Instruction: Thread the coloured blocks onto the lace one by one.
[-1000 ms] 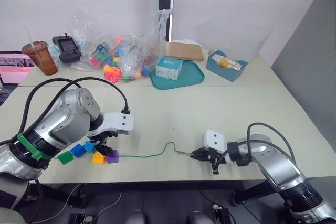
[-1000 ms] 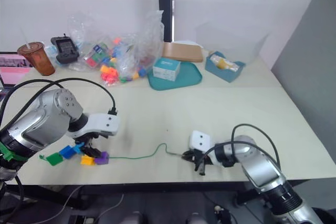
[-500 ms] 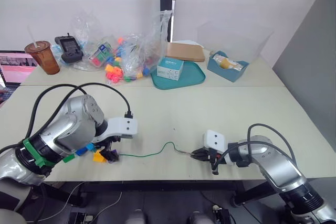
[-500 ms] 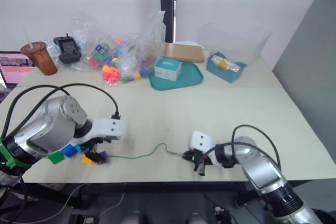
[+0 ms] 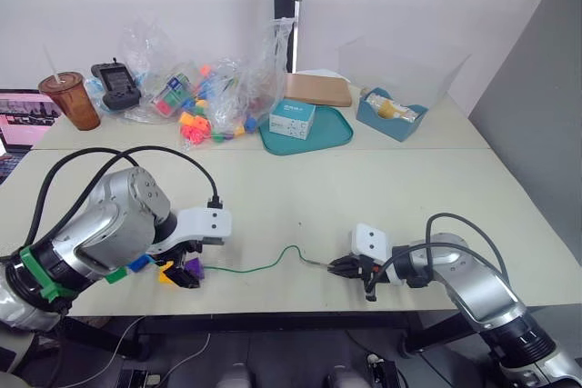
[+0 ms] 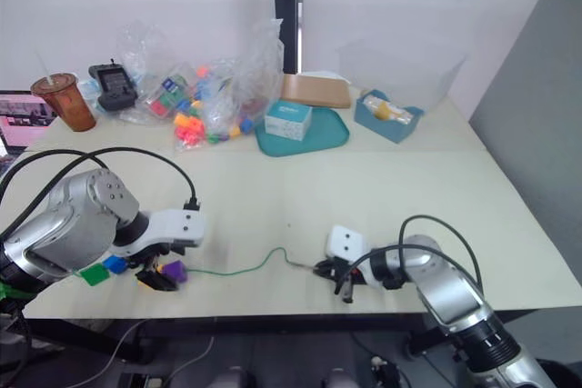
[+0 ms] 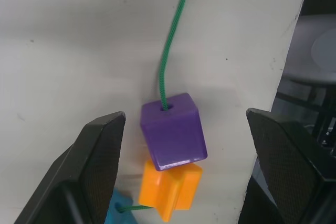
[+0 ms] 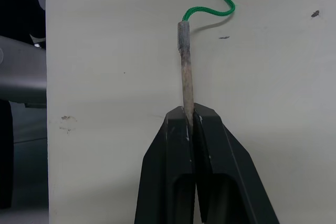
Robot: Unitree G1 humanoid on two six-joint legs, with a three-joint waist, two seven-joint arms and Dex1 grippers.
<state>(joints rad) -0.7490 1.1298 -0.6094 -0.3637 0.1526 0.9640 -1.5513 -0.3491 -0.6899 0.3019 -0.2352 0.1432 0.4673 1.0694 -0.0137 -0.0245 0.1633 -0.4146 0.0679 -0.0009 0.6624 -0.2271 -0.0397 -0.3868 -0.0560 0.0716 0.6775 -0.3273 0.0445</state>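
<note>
The green lace (image 5: 264, 266) lies along the table's front, running from the blocks to its stiff tip (image 8: 185, 72). My right gripper (image 5: 338, 266) is shut on that tip, and the right wrist view shows its fingers (image 8: 173, 145) pinching the end. The lace enters the hole of a purple block (image 7: 172, 132), with an orange block (image 7: 169, 187) right behind it. A blue block (image 5: 138, 263) and a green block (image 5: 115, 274) follow further left. My left gripper (image 7: 185, 115) is open, with its jaws standing on either side of the purple block without touching it.
The blocks sit close to the table's front edge. At the back are a clear bag of bright toy pieces (image 5: 209, 106), a teal tray (image 5: 341, 136) holding a box (image 5: 294, 118), a drink cup (image 5: 71, 102), a handheld device (image 5: 115, 86) and a blue bin (image 5: 391, 114).
My left gripper has shifted slightly toward the front edge and now straddles the purple block. The right gripper still holds the lace tip in the same place.
</note>
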